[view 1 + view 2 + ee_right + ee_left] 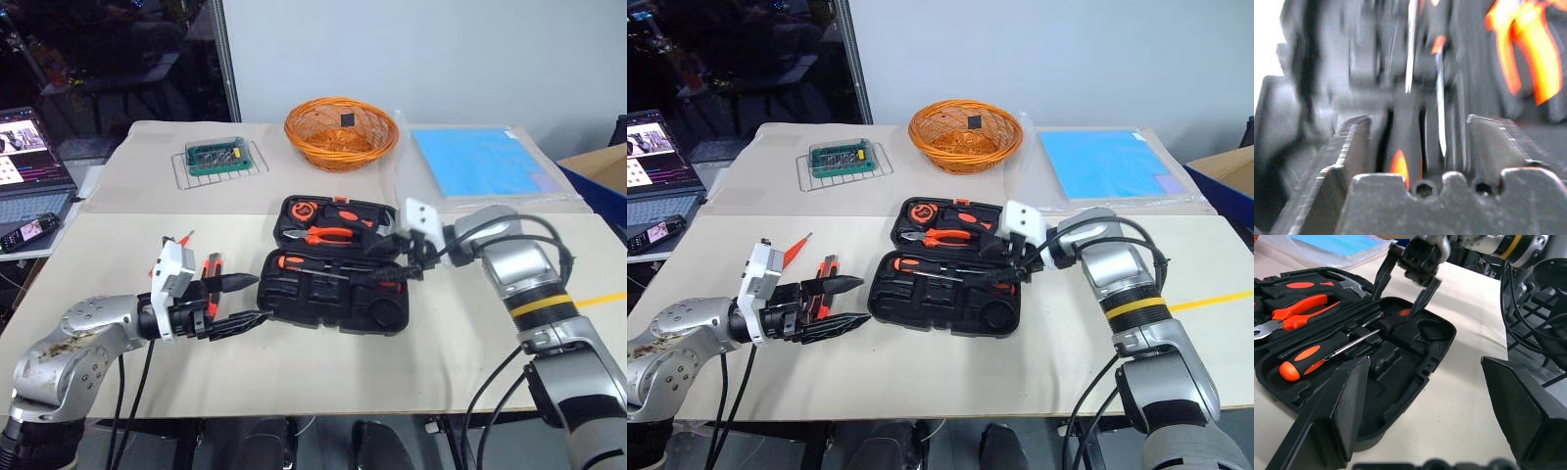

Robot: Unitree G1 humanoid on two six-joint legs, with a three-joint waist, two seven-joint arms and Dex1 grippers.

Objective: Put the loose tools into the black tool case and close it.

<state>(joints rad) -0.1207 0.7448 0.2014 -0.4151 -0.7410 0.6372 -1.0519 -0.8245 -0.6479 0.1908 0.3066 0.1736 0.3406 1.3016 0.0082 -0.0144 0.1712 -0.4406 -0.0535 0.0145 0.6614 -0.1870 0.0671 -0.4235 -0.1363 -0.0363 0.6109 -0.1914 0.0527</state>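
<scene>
Two screwdrivers [1327, 352] lie seated in the black tool case [333, 294]; right hand [1405, 291] released above them, left hand [240, 302] spread empty.

You are looking at a beige table [323, 372] with an orange wicker basket [341, 132] sitting at twelve o'clock, a small dark square lying inside it. At about eleven o'clock a wire rack [225, 163] is carrying a green box of bits [217, 157]. Toward one o'clock a blue sheet in a clear sleeve [477, 163] is lying flat. At nine o'clock, off the table's edge, an open laptop [27, 162] is showing a lit screen, with a phone [26, 233] resting just in front of it. A cardboard box [600, 168] is peeking in at three o'clock.
</scene>
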